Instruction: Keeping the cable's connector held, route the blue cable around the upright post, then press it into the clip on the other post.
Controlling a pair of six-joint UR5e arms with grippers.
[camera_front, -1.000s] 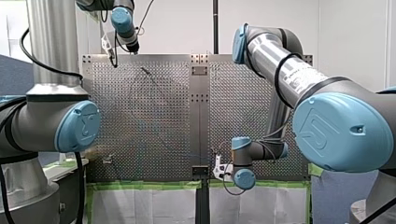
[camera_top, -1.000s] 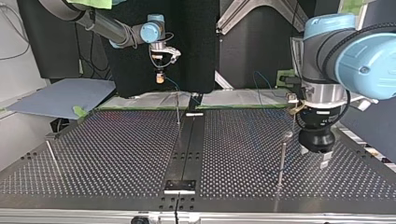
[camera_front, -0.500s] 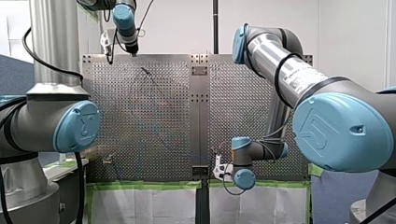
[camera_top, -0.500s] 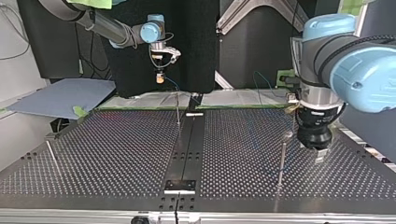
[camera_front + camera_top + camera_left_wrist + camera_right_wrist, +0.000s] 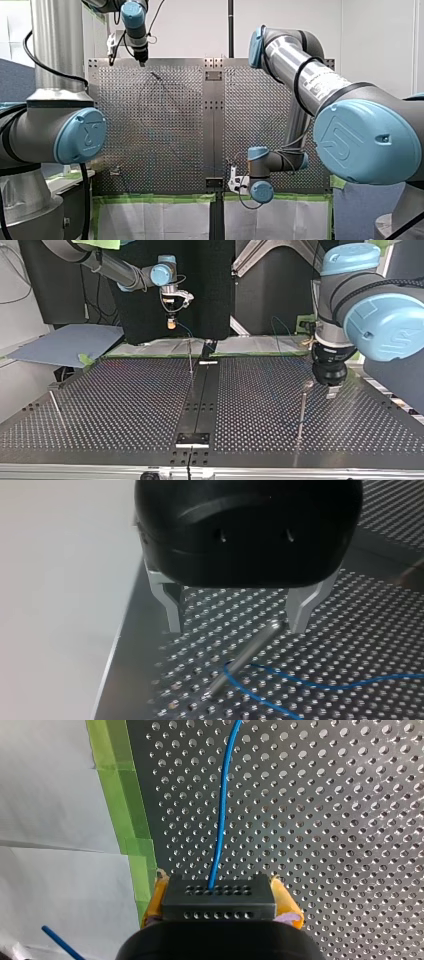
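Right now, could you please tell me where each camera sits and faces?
Front view: behind my shoulders, facing over the table; my left arm, my right arm show.
Top view: across the table, facing back; my left gripper beside a post.
Left wrist view: on that wrist, past its open gripper toward blue cable.
Right wrist view: on that wrist; my right gripper clamps the connector.
Top and left wrist views share that post.

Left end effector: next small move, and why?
Probably lower the left end effector onto the blue cable beside the post and close. Its fingers stand open and empty above the post, the cable already loops its base, and the right end effector holds the connector.
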